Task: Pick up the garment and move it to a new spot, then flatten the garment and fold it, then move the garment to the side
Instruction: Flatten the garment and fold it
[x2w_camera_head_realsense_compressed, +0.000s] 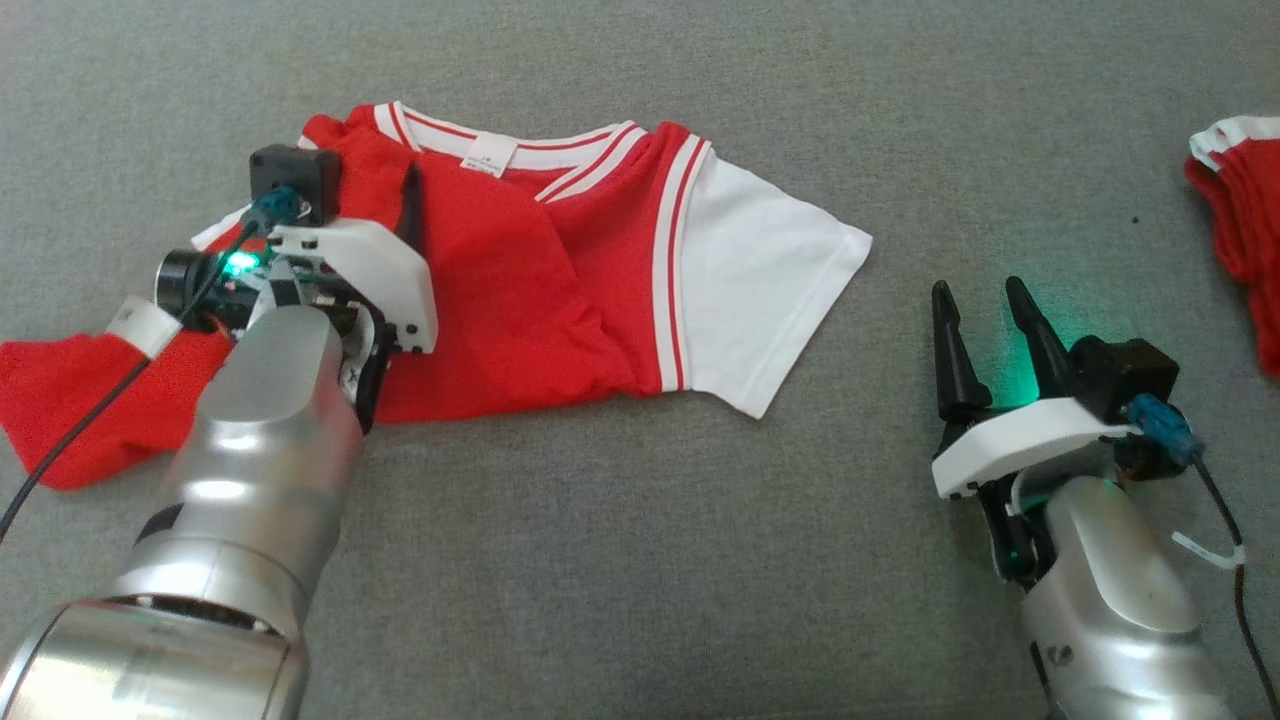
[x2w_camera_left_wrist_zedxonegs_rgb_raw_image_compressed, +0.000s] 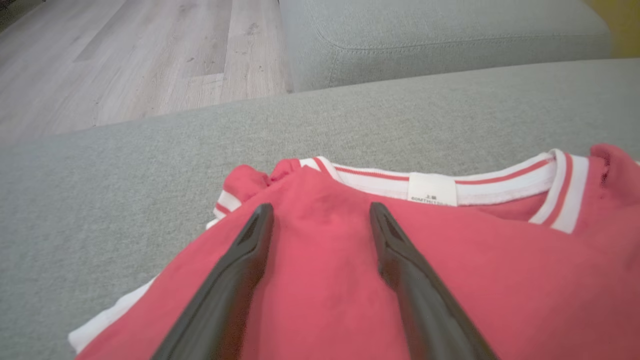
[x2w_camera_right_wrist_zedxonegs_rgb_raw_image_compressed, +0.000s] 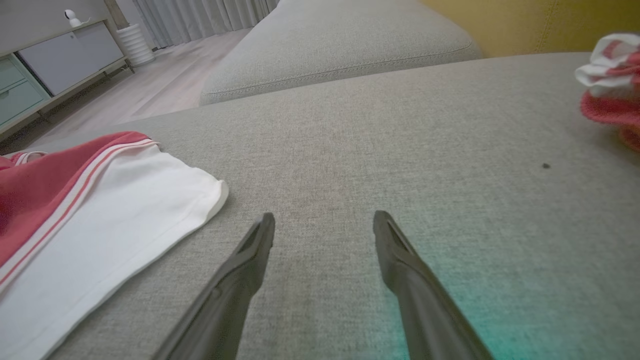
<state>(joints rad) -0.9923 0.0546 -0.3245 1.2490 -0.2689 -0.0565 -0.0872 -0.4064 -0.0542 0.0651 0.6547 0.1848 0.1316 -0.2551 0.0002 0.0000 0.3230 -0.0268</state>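
The garment (x2w_camera_head_realsense_compressed: 560, 290) is a red shirt with white sleeves and red-and-white striped trim, lying partly folded on the grey cushion. Its collar and label point away from me, and a white sleeve (x2w_camera_right_wrist_zedxonegs_rgb_raw_image_compressed: 100, 235) spreads out to the right. My left gripper (x2w_camera_left_wrist_zedxonegs_rgb_raw_image_compressed: 320, 210) hovers open over the shirt's left shoulder area, just short of the collar (x2w_camera_left_wrist_zedxonegs_rgb_raw_image_compressed: 450, 185), with nothing between its fingers. The left arm hides part of the shirt's left side in the head view. My right gripper (x2w_camera_head_realsense_compressed: 985, 295) stands open over bare cushion, to the right of the white sleeve.
Another red-and-white cloth (x2w_camera_head_realsense_compressed: 1240, 220) lies bunched at the far right of the grey cushion (x2w_camera_head_realsense_compressed: 640, 560). A second grey cushion (x2w_camera_right_wrist_zedxonegs_rgb_raw_image_compressed: 340, 45) adjoins the far edge, with wooden floor (x2w_camera_left_wrist_zedxonegs_rgb_raw_image_compressed: 125, 55) beyond. A low cabinet (x2w_camera_right_wrist_zedxonegs_rgb_raw_image_compressed: 45, 75) stands far off.
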